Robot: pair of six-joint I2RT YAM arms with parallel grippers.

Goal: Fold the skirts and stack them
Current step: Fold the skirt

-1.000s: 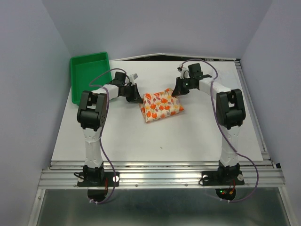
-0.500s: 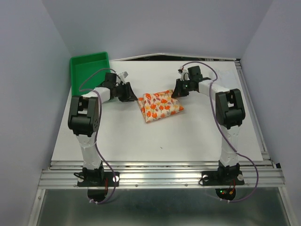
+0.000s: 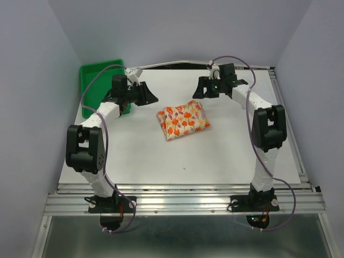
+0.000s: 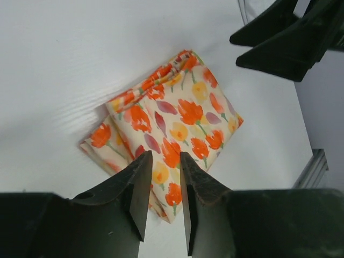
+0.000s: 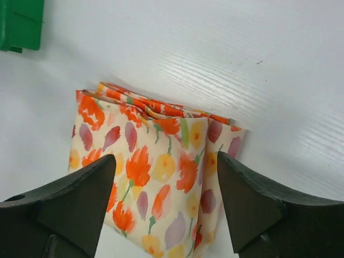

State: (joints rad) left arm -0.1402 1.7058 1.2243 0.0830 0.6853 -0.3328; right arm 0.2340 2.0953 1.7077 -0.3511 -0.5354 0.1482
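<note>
One folded skirt (image 3: 183,121), cream with an orange, red and yellow floral print, lies flat in the middle of the white table. My left gripper (image 3: 152,97) hovers just left of and behind it, apart from the cloth. In the left wrist view that gripper (image 4: 165,161) shows a narrow gap with nothing in it, and the skirt (image 4: 172,121) lies below. My right gripper (image 3: 199,92) hangs off the skirt's far right corner. Seen from the right wrist, the right gripper (image 5: 165,158) is wide open and empty above the skirt (image 5: 156,161).
A green plastic tray (image 3: 94,72) stands at the table's back left corner, close behind the left arm; its corner (image 5: 21,24) shows in the right wrist view. The right gripper's dark fingers (image 4: 279,37) show at the top right of the left wrist view.
Both grippers were shut at the skirt's edges; now they are open and raised above the table. The left arm has swung left. The skirt stays put.
</note>
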